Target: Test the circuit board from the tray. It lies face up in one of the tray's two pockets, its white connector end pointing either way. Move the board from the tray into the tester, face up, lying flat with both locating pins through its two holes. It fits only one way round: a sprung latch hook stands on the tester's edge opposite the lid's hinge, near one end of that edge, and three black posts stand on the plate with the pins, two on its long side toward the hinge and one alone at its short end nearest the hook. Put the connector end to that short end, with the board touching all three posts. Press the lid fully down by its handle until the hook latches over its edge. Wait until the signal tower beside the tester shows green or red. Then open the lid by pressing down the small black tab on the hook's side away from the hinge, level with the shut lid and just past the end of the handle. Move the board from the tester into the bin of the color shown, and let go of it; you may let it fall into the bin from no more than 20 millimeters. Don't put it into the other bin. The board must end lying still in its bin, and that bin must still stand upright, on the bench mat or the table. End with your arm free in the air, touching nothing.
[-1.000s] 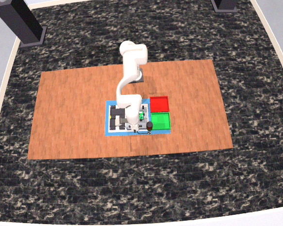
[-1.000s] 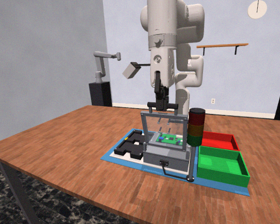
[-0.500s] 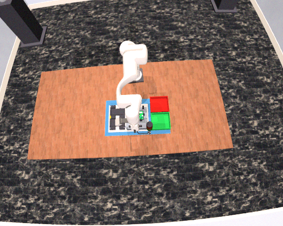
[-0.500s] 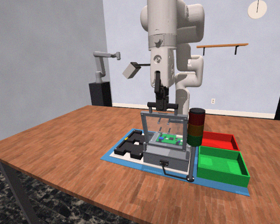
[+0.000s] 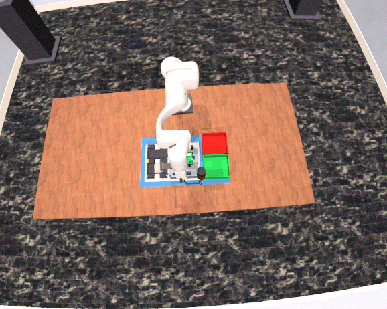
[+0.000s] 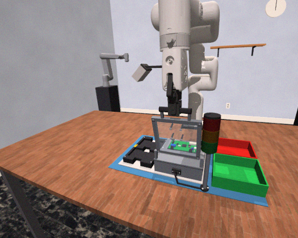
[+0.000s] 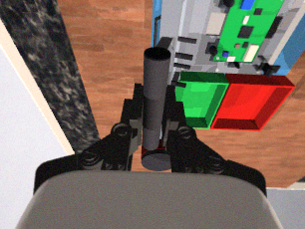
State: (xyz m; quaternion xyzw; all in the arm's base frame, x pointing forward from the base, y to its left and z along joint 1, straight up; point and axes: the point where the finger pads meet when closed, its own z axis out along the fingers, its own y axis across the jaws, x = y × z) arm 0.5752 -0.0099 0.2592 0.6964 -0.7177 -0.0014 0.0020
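Observation:
The green circuit board (image 6: 183,147) lies face up on the plate of the grey tester (image 6: 179,160); it also shows in the wrist view (image 7: 245,31), white connector toward the bins. The tester's clear lid (image 6: 177,135) stands upright and open. My gripper (image 6: 174,108) is shut on the lid's black handle bar (image 6: 175,110) at the lid's top edge; in the wrist view the handle (image 7: 154,105) runs between the two black fingers. The signal tower (image 6: 211,134) beside the tester shows no lit lamp.
The black tray (image 6: 142,154) with empty pockets lies left of the tester on the blue mat (image 6: 186,177). The green bin (image 6: 237,175) and the red bin (image 6: 235,147) stand right of the tester. A black cable (image 6: 187,184) runs from the tester's front to the tower's base.

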